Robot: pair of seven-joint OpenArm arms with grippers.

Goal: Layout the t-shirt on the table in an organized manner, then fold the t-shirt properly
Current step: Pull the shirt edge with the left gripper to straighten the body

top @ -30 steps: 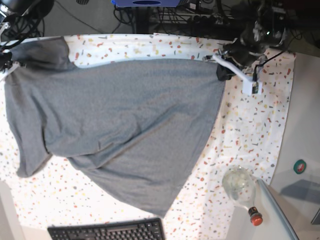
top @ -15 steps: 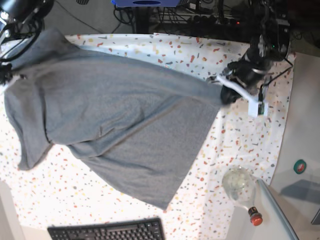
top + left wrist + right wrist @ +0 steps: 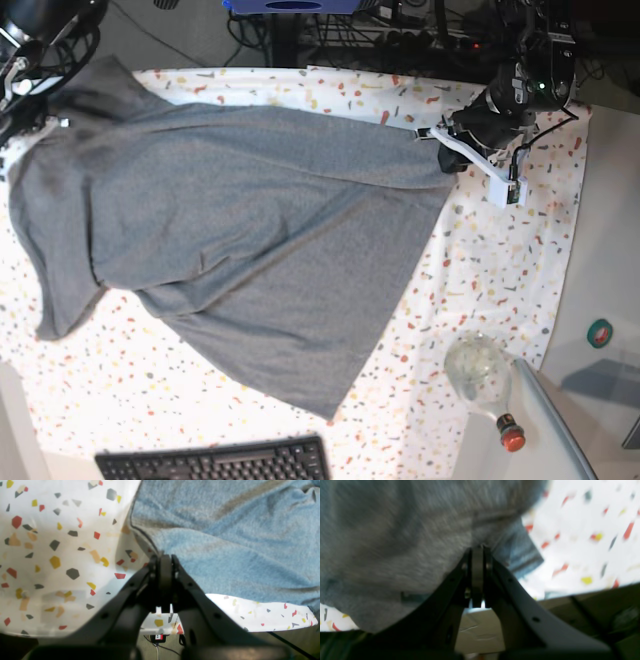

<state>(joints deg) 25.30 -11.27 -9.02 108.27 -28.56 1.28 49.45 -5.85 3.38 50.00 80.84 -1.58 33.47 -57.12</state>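
Since half a second ago, my left arm has pulled its corner of the heather-grey cotton t-shirt (image 3: 240, 240) back toward the far edge of the white terrazzo-flecked desk (image 3: 500, 270), and the cloth hangs less steeply. I see the left fingers (image 3: 160, 567) closed on the shirt's hem corner. My right fingers (image 3: 472, 562) are clamped on another grey edge, though that view is blurred. Most of the shirt lies spread on the desk, well apart from the clear glass bottle (image 3: 480, 375).
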